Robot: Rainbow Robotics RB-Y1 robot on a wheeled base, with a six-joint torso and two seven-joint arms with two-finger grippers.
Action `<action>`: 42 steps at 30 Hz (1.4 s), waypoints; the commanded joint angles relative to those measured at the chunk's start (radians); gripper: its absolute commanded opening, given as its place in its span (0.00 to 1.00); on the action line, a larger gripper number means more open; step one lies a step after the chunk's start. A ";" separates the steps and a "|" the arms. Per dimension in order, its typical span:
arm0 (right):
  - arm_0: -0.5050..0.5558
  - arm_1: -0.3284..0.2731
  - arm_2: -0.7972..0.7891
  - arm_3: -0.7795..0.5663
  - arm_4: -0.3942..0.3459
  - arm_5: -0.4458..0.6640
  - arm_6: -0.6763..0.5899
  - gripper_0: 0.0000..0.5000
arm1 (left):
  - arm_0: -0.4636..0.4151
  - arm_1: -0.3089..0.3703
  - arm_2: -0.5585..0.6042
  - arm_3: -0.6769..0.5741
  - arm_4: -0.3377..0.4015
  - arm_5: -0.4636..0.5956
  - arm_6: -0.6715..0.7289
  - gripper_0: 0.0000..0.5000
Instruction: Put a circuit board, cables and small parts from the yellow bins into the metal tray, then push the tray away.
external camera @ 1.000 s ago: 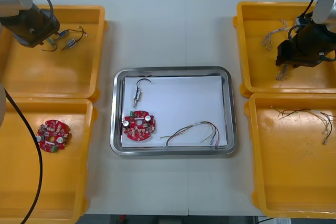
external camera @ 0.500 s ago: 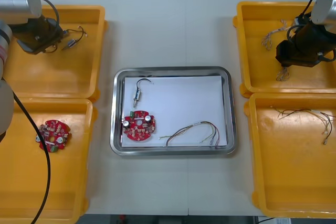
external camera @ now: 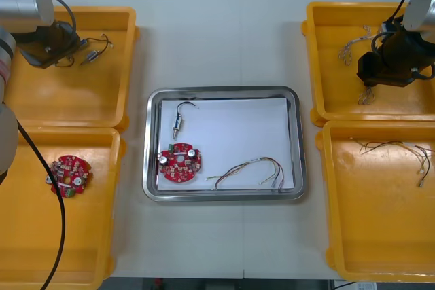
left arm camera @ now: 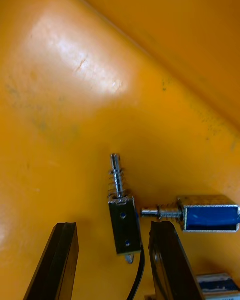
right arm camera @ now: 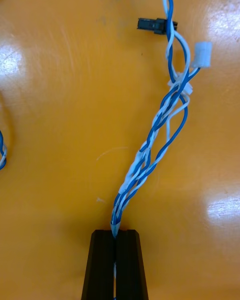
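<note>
Bin floor (left arm camera: pixel 75 105) bears metal part (left arm camera: pixel 122 220) within left pincer (left arm camera: pixel 112 225)

Cropped: seemingly another small metal part (left arm camera: pixel 218 283).

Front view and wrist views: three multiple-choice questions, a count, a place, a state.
1. How many circuit boards in the tray? A none; B one; C three.
2. Where is the right tool? A over the tray; B far right bin; C over the circuit board.
3. State of the left tool? A open; B shut on the circuit board; C shut on nothing.
Answers: B, one board there; B, it grips a blue and white cable in that bin; A, fingers apart around a small metal part.
</note>
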 commanded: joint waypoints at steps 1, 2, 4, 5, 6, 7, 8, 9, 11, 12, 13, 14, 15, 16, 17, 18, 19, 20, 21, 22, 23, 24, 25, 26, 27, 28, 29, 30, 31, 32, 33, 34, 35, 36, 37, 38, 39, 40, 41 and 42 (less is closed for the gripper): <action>-0.060 -0.019 -0.036 -0.010 -0.005 0.015 0.002 0.00 | 0.000 -0.009 0.016 -0.014 -0.017 -0.029 0.072 0.83; -0.067 -0.022 -0.039 -0.010 -0.005 0.026 0.005 0.00 | 0.003 -0.009 0.016 -0.014 -0.017 -0.029 0.069 0.81; -0.078 -0.026 -0.049 -0.013 -0.003 0.046 0.011 0.00 | 0.003 -0.009 0.015 -0.014 -0.019 -0.029 0.069 0.79; -0.083 -0.031 -0.055 -0.019 -0.002 0.059 0.014 0.00 | 0.004 -0.009 0.016 -0.014 -0.019 -0.029 0.069 0.78; -0.086 -0.033 -0.059 -0.028 -0.002 0.073 0.017 0.00 | 0.006 -0.009 0.016 -0.014 -0.020 -0.029 0.069 0.78; -0.087 -0.036 -0.061 -0.035 0.000 0.079 0.018 0.00 | 0.006 -0.009 0.015 -0.014 -0.022 -0.029 0.069 0.79; -0.089 -0.037 -0.064 -0.056 0.000 0.096 0.020 0.00 | 0.006 -0.009 0.015 -0.014 -0.023 -0.029 0.069 0.78; -0.087 -0.039 -0.065 -0.067 0.000 0.105 0.021 0.00 | 0.006 -0.009 0.015 -0.014 -0.023 -0.029 0.069 0.74; -0.087 -0.048 -0.067 -0.107 0.002 0.145 0.021 0.00 | 0.007 -0.009 0.016 -0.014 -0.026 -0.029 0.069 0.64; -0.087 -0.053 -0.072 -0.125 0.002 0.165 0.021 0.00 | 0.010 -0.009 0.016 -0.014 -0.028 -0.029 0.069 0.64; -0.087 -0.056 -0.076 -0.133 0.002 0.176 0.021 0.00 | 0.010 -0.009 0.016 -0.014 -0.028 -0.029 0.069 0.64; -0.087 -0.059 -0.088 -0.151 0.000 0.199 0.023 0.00 | 0.010 -0.009 0.016 -0.014 -0.029 -0.029 0.069 0.64; -0.087 -0.063 -0.102 -0.165 0.000 0.222 0.026 0.00 | 0.012 -0.009 0.016 -0.014 -0.029 -0.029 0.067 0.64; -0.087 -0.066 -0.107 -0.173 0.000 0.233 0.026 0.00 | 0.015 -0.009 0.015 -0.014 -0.029 -0.029 0.067 0.63; -0.087 -0.069 -0.118 -0.189 -0.002 0.253 0.031 0.00 | 0.017 -0.009 0.016 -0.014 -0.029 -0.029 0.067 0.63; -0.086 -0.074 -0.125 -0.206 -0.002 0.274 0.034 0.00 | 0.017 -0.009 0.015 -0.014 -0.031 -0.031 0.064 0.56; -0.087 -0.076 -0.127 -0.214 -0.002 0.285 0.035 0.00 | 0.018 -0.009 0.016 -0.014 -0.031 -0.029 0.063 0.55; -0.087 -0.079 -0.130 -0.231 -0.002 0.305 0.038 0.00 | 0.020 -0.009 0.016 -0.014 -0.031 -0.031 0.061 0.53; -0.086 -0.085 -0.131 -0.248 -0.002 0.326 0.040 0.00 | 0.021 -0.009 0.015 -0.014 -0.029 -0.031 0.060 0.51; -0.086 -0.086 -0.131 -0.255 -0.002 0.337 0.041 0.00 | 0.021 -0.009 0.015 -0.014 -0.031 -0.032 0.058 0.50; -0.087 -0.089 -0.133 -0.272 -0.002 0.357 0.041 0.00 | 0.024 -0.009 0.016 -0.014 -0.031 -0.032 0.057 0.47; -0.087 -0.094 -0.133 -0.288 -0.002 0.377 0.041 0.00 | 0.027 -0.009 0.015 -0.014 -0.031 -0.037 0.055 0.40; -0.087 -0.097 -0.134 -0.295 -0.002 0.388 0.041 0.00 | 0.027 -0.009 0.015 -0.014 -0.031 -0.040 0.053 0.35; -0.086 -0.102 -0.134 -0.309 -0.003 0.408 0.043 0.00 | 0.032 -0.009 0.013 -0.014 -0.031 -0.041 0.052 0.27; -0.087 -0.106 -0.138 -0.321 -0.005 0.428 0.044 0.00 | 0.034 -0.009 0.012 -0.014 -0.031 -0.044 0.050 0.15; -0.086 -0.111 -0.138 -0.329 -0.005 0.435 0.046 0.00 | 0.035 -0.009 0.012 -0.014 -0.031 -0.044 0.050 0.07; -0.087 -0.115 -0.141 -0.343 -0.008 0.454 0.048 0.00 | 0.037 -0.009 0.010 -0.014 -0.031 -0.046 0.050 0.00; -0.087 -0.122 -0.144 -0.357 -0.009 0.472 0.051 0.00 | 0.037 -0.009 0.009 -0.014 -0.031 -0.046 0.050 0.00; -0.086 -0.125 -0.144 -0.363 -0.011 0.481 0.052 0.00 | 0.037 -0.009 0.010 -0.014 -0.031 -0.046 0.049 0.00; -0.086 -0.129 -0.145 -0.375 -0.015 0.498 0.055 0.00 | 0.037 -0.009 0.010 -0.014 -0.031 -0.046 0.049 0.00; -0.087 -0.137 -0.147 -0.390 -0.020 0.515 0.060 0.00 | 0.037 -0.007 0.010 -0.014 -0.029 -0.046 0.047 0.00; -0.087 -0.143 -0.147 -0.403 -0.028 0.532 0.064 0.00 | 0.037 -0.006 0.009 -0.014 -0.029 -0.046 0.046 0.00; -0.086 -0.146 -0.147 -0.407 -0.032 0.540 0.067 0.00 | 0.037 -0.004 0.009 -0.014 -0.028 -0.044 0.044 0.00; -0.084 -0.154 -0.148 -0.423 -0.037 0.556 0.072 0.00 | 0.037 -0.003 0.009 -0.014 -0.026 -0.044 0.043 0.00; -0.083 -0.155 -0.150 -0.432 -0.038 0.564 0.074 0.00 | 0.037 -0.001 0.010 -0.014 -0.025 -0.043 0.040 0.00; -0.075 -0.160 -0.153 -0.449 -0.041 0.578 0.078 0.00 | 0.037 0.002 0.009 -0.017 -0.025 -0.035 0.035 0.00; -0.067 -0.166 -0.159 -0.476 -0.044 0.592 0.083 0.00 | 0.037 0.005 0.009 -0.027 -0.025 -0.021 0.030 0.00; -0.060 -0.166 -0.161 -0.490 -0.046 0.598 0.084 0.00 | 0.037 0.006 0.009 -0.034 -0.023 -0.011 0.029 0.00; -0.047 -0.171 -0.168 -0.518 -0.051 0.600 0.087 0.00 | 0.037 0.011 0.009 -0.051 -0.023 0.015 0.024 0.00; -0.032 -0.175 -0.176 -0.548 -0.055 0.600 0.092 0.00 | 0.037 0.014 0.009 -0.071 -0.020 0.049 0.021 0.00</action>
